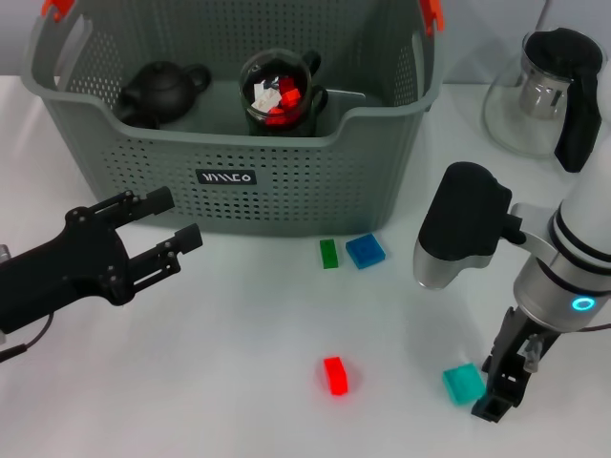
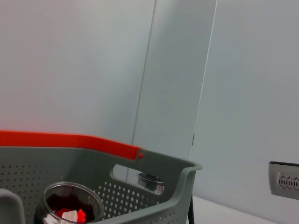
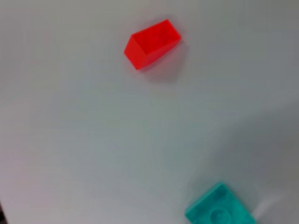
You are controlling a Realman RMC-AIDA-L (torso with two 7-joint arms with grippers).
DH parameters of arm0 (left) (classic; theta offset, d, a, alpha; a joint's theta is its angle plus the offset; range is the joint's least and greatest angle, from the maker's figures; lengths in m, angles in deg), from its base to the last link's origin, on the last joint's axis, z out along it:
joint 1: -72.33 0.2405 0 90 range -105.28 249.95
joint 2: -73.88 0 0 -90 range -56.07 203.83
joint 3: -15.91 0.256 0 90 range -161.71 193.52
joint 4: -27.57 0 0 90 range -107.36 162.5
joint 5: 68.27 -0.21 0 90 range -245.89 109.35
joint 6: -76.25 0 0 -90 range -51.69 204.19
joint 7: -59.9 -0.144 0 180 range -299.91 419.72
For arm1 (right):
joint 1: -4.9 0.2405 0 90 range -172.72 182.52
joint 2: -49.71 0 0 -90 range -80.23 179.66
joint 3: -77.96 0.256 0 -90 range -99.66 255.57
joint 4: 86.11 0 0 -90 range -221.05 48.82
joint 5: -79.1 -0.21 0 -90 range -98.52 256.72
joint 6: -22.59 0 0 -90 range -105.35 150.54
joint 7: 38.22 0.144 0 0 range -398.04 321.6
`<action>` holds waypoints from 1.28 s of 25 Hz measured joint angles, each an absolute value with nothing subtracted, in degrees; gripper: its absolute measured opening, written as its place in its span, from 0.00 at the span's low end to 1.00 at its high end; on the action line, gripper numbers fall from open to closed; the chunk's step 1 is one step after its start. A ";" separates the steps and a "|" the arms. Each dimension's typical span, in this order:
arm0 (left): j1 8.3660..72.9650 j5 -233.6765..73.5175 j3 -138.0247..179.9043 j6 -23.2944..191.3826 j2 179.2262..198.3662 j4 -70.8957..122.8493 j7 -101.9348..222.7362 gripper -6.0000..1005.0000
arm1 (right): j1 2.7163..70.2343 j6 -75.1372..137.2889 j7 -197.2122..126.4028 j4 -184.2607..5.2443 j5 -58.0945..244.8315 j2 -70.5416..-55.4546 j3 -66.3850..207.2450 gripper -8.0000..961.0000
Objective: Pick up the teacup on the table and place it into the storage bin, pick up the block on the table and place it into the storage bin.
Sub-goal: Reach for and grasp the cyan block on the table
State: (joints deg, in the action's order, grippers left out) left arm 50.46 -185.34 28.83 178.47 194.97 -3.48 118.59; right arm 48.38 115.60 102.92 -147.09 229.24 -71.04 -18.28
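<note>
Holding a black teapot (image 1: 160,91) and block-filled teacup (image 1: 280,95), storage bin (image 1: 286,181)

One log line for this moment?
cup: in bin | right tool: by teal block | left tool: open, idle | red block: on table

Left arm extended in from left edge, forearm held low and roughly level. Left gripper (image 1: 170,229) aimed forward-right, both black fingers (image 1: 141,204) spread apart, nothing held between them. Right arm bent at right side, wrist pointed straight down. Right gripper (image 1: 500,396) lowered close to surface, finger spacing not discernible.
</note>
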 joint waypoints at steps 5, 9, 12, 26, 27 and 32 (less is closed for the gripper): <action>50.45 -185.34 28.83 178.47 195.00 -3.45 118.67 0.63 | 48.82 114.21 103.11 -146.69 229.17 -71.08 -18.65 0.57; 50.45 -185.34 28.77 178.48 195.00 -3.46 118.70 0.63 | 49.20 112.97 103.48 -146.50 229.11 -71.14 -18.99 0.56; 50.45 -185.34 28.66 178.58 195.00 -3.45 118.71 0.63 | 49.37 111.81 103.99 -146.49 229.11 -71.14 -19.50 0.55; 50.46 -185.34 28.51 178.71 194.90 -3.46 118.70 0.63 | 50.05 108.67 106.16 -146.43 229.40 -70.98 -21.69 0.50; 50.46 -185.34 28.51 178.70 194.90 -3.45 118.70 0.63 | 49.99 108.70 106.29 -146.42 229.45 -70.98 -21.74 0.50; 50.41 -185.34 28.62 178.60 194.90 -3.46 118.70 0.63 | 49.85 108.57 106.79 -146.68 229.58 -70.96 -21.80 0.48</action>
